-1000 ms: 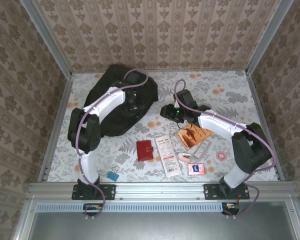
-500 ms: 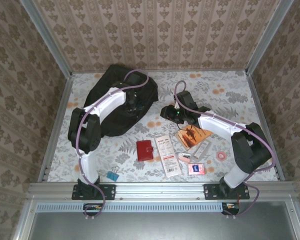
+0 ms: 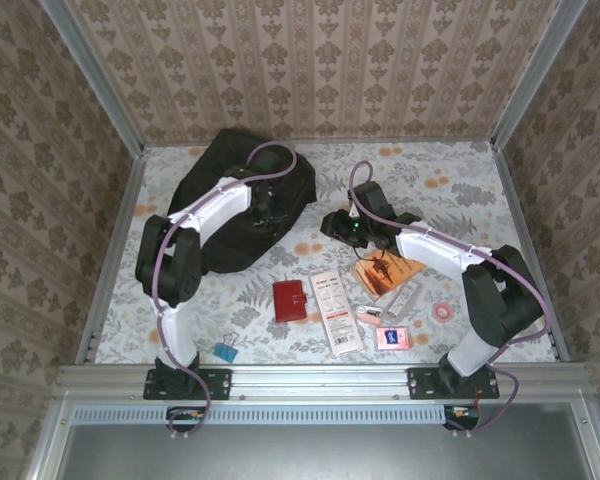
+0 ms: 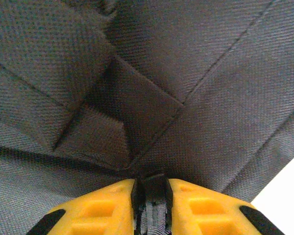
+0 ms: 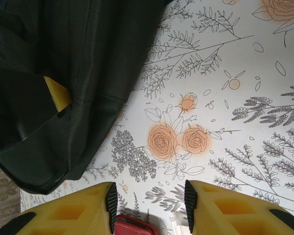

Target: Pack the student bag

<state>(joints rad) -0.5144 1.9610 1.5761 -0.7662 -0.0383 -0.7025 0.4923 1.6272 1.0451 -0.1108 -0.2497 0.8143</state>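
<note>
On floral table [image 3: 460,170], left end effector [image 4: 151,190] pinching student bag [image 4: 210,98], leaflet [image 3: 336,312] text illegible

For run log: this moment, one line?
left gripper: jaws shut on student bag | right gripper: jaws open, empty | red wallet: on table

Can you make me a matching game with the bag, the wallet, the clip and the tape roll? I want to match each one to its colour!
Things:
1. bag
2. wallet
3. clip
4. tape roll

Colours:
A. blue
B. black
C. pink
D. red

Pairs: 1-B, 2-D, 3-A, 4-C
</note>
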